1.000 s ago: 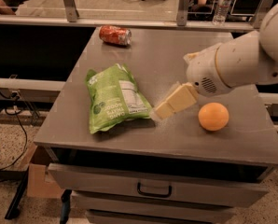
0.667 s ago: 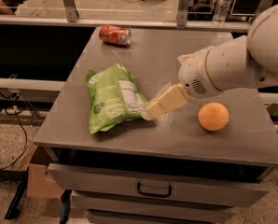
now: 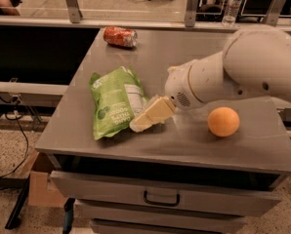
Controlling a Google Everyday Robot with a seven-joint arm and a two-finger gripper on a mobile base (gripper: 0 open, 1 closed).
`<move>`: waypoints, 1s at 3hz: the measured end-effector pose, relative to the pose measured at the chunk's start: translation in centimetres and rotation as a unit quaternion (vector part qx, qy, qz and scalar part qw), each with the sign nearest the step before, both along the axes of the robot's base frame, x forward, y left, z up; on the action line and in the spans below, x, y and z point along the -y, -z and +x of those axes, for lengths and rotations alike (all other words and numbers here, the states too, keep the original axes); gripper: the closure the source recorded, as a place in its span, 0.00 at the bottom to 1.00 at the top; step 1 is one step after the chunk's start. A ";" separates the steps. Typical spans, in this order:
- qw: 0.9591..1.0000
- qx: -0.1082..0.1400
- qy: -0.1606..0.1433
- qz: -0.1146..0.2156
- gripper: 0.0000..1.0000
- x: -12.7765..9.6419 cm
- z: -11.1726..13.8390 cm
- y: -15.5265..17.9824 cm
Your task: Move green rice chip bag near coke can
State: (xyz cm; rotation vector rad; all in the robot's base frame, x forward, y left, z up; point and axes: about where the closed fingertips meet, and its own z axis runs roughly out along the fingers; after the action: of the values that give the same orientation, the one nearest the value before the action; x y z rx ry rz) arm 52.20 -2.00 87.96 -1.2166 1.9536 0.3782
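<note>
The green rice chip bag (image 3: pixel 114 102) lies flat on the grey table (image 3: pixel 184 145), left of the middle, its white label panel facing up on its right side. The coke can (image 3: pixel 120 36) lies on its side at the table's far left corner, well apart from the bag. My gripper (image 3: pixel 146 117) reaches in from the right on the white arm (image 3: pixel 243 69). Its cream-coloured fingers are low over the table and are above the bag's right edge.
A round orange fruit (image 3: pixel 223 121) sits on the table right of the gripper, under the arm. The table has a drawer with a handle (image 3: pixel 161 198) below its front edge. A water bottle (image 3: pixel 232 6) stands behind the far rail. Cables and a cardboard box lie on the floor at left.
The arm has moved left toward the bag, and the fingers are now over the bag's right edge. The bag, can and orange have not moved.
</note>
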 end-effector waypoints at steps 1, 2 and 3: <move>1.000 0.000 -0.001 0.000 0.00 -1.4 0.7 1.4; 1.000 -0.010 -0.021 0.001 0.00 -3.0 1.0 2.5; 0.999 -0.023 -0.044 0.001 0.16 -3.8 0.8 3.5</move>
State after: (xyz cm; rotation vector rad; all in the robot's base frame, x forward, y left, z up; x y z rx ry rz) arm 52.97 1.83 84.47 -1.3061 1.9426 0.4554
